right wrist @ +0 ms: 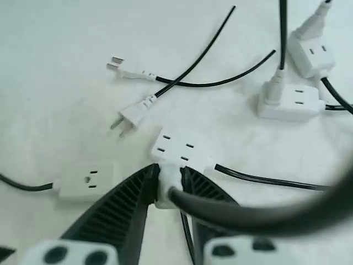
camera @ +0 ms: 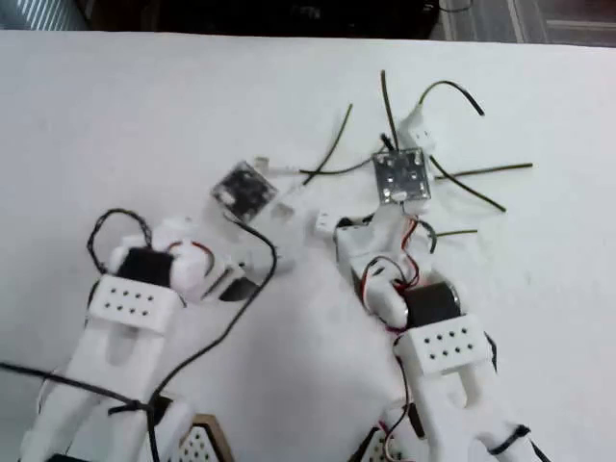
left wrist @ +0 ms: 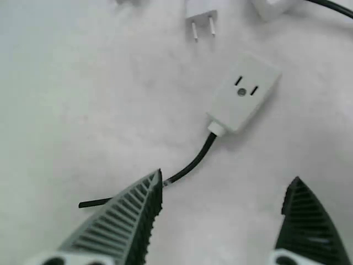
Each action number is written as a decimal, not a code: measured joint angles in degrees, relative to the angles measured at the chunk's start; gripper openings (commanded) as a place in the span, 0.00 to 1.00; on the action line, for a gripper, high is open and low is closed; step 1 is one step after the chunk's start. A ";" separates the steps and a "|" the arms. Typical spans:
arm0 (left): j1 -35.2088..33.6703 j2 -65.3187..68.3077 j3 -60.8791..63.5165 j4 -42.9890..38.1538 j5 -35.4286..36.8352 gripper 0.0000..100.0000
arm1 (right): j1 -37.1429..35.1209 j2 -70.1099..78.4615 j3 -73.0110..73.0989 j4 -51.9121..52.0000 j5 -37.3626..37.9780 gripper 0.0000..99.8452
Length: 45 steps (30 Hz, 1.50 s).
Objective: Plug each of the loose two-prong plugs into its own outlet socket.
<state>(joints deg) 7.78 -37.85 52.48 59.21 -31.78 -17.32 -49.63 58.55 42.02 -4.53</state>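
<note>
1. The table (camera: 115, 106) is a white, matt, faintly grainy sheet. Nothing on it is fixed down, so any socket that is pushed will probably slide away instead of taking the prongs.
2. The right gripper (right wrist: 169, 178), right of centre, is clamped on a white plug (right wrist: 168, 186). Its wedge-shaped pads are dark and ribbed. The plug's thick black cord (right wrist: 248, 212) arches across the wrist view, so alignment may be misjudged and the plug could twist in the grip.
3. The left gripper (left wrist: 227, 178), near and to the left, hovers with its fingers wide apart and holds nothing. It sits above the thin lead of the single socket (left wrist: 242, 94). If it closed there it would likely pinch the lead, not the box.
4. The socket block (right wrist: 179, 150) is boxy, smooth hard plastic with several slot pairs. It touches the held plug's front. The prongs could catch the wrong pair or the plain face, and the block could skid.
5. The single socket is a small rounded white box with two slots and a round hole. It is light and easily dragged by its lead.
6. Two loose plugs (right wrist: 132, 115) (right wrist: 129, 73) lie farther out. They are slim, with flat bright prongs that could bend. Their glossy cords cross and may snag on lifting.
</note>
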 measured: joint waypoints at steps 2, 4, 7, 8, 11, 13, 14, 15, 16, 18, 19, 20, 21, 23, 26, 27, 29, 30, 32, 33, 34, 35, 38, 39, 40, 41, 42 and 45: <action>2.46 0.70 -0.26 -1.14 -0.53 0.34 | 1.14 1.67 0.88 -2.73 -0.35 0.02; 4.92 1.14 -0.26 -2.81 -0.62 0.34 | 2.20 2.73 1.23 -4.22 -0.35 0.02; 7.91 1.23 -0.26 -4.57 -0.62 0.34 | 3.25 2.81 1.32 -4.75 -0.35 0.02; 8.88 1.23 -0.26 -4.75 -0.62 0.34 | 3.34 2.81 1.32 -4.75 -0.35 0.02; 11.34 2.11 -0.26 -4.92 -0.62 0.34 | 4.31 2.81 1.32 -4.75 -0.35 0.02; 11.96 4.31 -0.97 -4.92 -0.62 0.34 | 4.92 2.81 1.32 -4.75 -0.35 0.02; 12.04 5.98 -1.93 -4.92 -0.62 0.34 | 5.10 2.81 1.32 -4.75 -0.35 0.02; 12.04 8.18 -3.08 -4.92 -0.70 0.34 | 5.27 2.81 1.32 -4.75 -0.35 0.02; 12.04 10.73 -4.48 -4.92 -0.88 0.33 | 5.54 2.81 1.32 -4.75 -0.35 0.02; 11.96 16.44 -7.65 -4.92 -1.05 0.32 | 5.71 2.81 1.32 -4.84 -0.62 0.02; 12.04 19.52 -9.32 -4.92 -1.05 0.31 | 5.71 2.81 1.32 -4.84 -0.97 0.02; 12.22 22.59 -10.81 -4.92 -1.05 0.31 | 5.71 2.81 1.32 -4.84 -1.67 0.02; 12.31 25.41 -12.40 -4.92 -1.05 0.31 | 5.63 2.81 1.32 -4.84 -2.37 0.02; 12.40 30.95 -15.21 -4.92 -1.05 0.31 | 5.63 2.81 1.32 -4.84 -3.08 0.02; 12.40 38.15 -18.99 -4.92 -1.05 0.31 | 5.63 2.81 1.32 -4.84 -3.43 0.02; 12.22 39.82 -20.48 -4.92 -1.05 0.31 | 5.63 2.81 1.32 -4.84 -3.43 0.02; 11.60 42.55 -23.56 -4.75 -1.05 0.27 | 5.63 2.81 1.32 -4.84 -3.43 0.02; 11.16 43.69 -25.23 -4.48 -1.05 0.25 | 5.63 2.81 1.32 -4.84 -3.43 0.02; 10.02 45.80 -27.87 -3.87 -1.05 0.19 | 5.63 2.81 1.32 -4.84 -3.43 0.02; 9.58 46.86 -29.10 -3.78 -1.05 0.17 | 5.63 2.81 1.32 -4.84 -3.43 0.02; 9.23 47.91 -30.15 -3.69 -1.05 0.14 | 5.63 2.81 1.32 -4.84 -3.43 0.02; 8.97 48.79 -31.03 -3.69 -1.05 0.11 | 5.63 2.81 1.32 -4.84 -3.43 0.02; 8.79 50.29 -32.09 -3.25 -1.05 0.02 | 5.63 2.81 1.32 -4.84 -3.43 0.02; 8.88 50.37 -32.09 -3.16 -1.05 0.02 | 5.63 2.81 1.32 -4.84 -3.43 0.02; 8.97 50.37 -32.09 -3.08 -1.05 0.03 | 5.80 2.81 1.32 -4.84 -3.43 0.02; 8.97 50.37 -32.09 -2.99 -1.05 0.02 | 6.24 2.81 1.32 -4.84 -3.43 0.02; 9.05 50.37 -32.09 -2.81 -1.05 0.02 | 6.77 2.81 1.32 -4.84 -3.43 0.02; 9.05 50.37 -32.70 0.00 -1.05 0.02 | 8.35 2.81 1.32 -4.84 -3.78 0.02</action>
<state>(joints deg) 16.84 12.53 19.78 59.21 -32.84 -8.97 -46.81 59.87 37.19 -8.31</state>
